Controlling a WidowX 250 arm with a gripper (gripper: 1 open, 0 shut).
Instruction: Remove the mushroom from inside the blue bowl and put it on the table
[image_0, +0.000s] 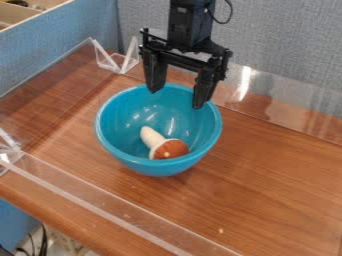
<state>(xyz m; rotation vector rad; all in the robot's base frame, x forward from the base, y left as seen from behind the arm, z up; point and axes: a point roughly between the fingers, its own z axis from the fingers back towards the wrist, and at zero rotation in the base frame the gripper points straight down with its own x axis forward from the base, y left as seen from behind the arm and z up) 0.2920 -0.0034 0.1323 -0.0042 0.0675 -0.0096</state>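
Observation:
The blue bowl (156, 132) stands near the middle of the table (267, 190). The mushroom (162, 145) lies on its side inside it, toward the bowl's front right, with the reddish-brown cap pointing to the near right and the cream stem up-left. My gripper (179, 88) hangs above the bowl's far rim, black fingers pointing down and spread apart, open with nothing between them. Its right fingertip reaches just over the bowl's rim; the mushroom lies lower and nearer the camera than the fingers.
Low clear acrylic walls (80, 195) run along the table's near-left and far edges. A light wooden box (54, 35) and a blue panel stand at the back left, with a grey-blue wall behind. Bare tabletop surrounds the bowl.

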